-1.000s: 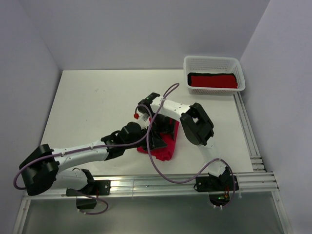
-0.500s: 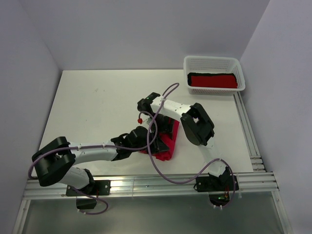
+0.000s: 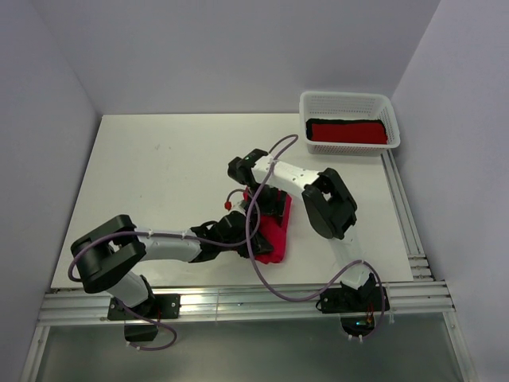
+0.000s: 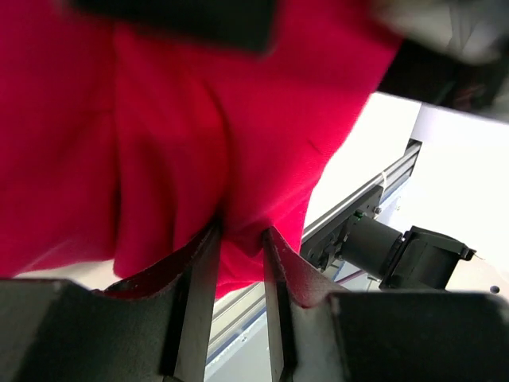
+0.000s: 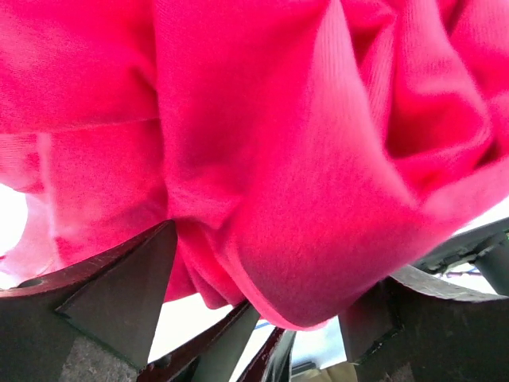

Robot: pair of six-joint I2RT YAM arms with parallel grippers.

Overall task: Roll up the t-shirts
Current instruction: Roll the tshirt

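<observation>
- Crimson cloth, the shirt (image 3: 273,235) lies bunched near the middle of the table (image 3: 159,175), towards its near edge, and looks soft, light and floppy.
- Left gripper (image 4: 238,239) pinches a thin fold, jaws almost together.
- Right gripper (image 5: 262,274) stands wide around a thick bunch and appears to clamp it.
- Best held at a folded edge, since a single layer would likely slip.
- Far right, the basket (image 3: 347,98) holds a red bundle (image 3: 347,131).
- No label or writing can be read.

crimson t-shirt (image 3: 274,241): from above, mostly under the left gripper (image 3: 253,241) and right gripper (image 3: 274,216); overruns all but the bottom edge of the right wrist view
black bundle (image 3: 308,130): just a sliver beside the red roll (image 3: 347,132) in the basket (image 3: 350,99)
dark shape (image 4: 183,20): blurred, top of left wrist view, can't tell what
</observation>
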